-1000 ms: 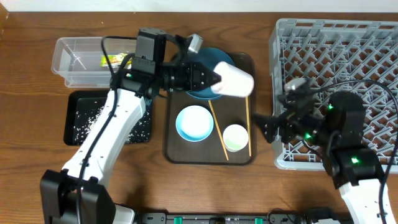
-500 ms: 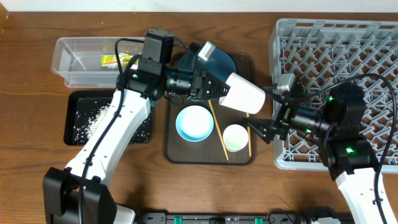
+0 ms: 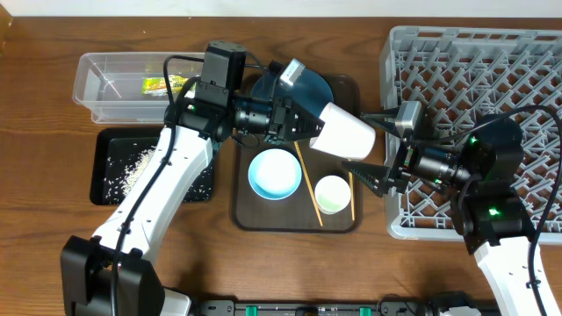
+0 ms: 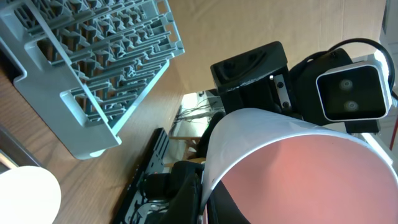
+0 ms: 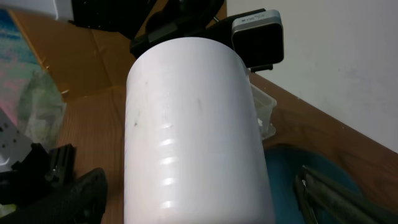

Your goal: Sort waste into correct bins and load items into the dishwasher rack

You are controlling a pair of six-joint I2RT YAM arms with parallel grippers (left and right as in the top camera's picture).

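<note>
Pink cup (image 3: 344, 133), white outside, gripped by left fingers (image 3: 301, 117); right fingers (image 3: 367, 169) spread, apparently flanking it.

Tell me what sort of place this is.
Likely a robot lab bench staged as a dish-clearing station: a grey dishwasher rack, a brown serving tray with a light-blue bowl, a clear tub and black tray.

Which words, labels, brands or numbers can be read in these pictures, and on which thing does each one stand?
No text can be read in any view.
Snack wrapper in the clear tub: it is printed, but the print is too small to read.
Pink cup: plain, no writing visible.
</note>
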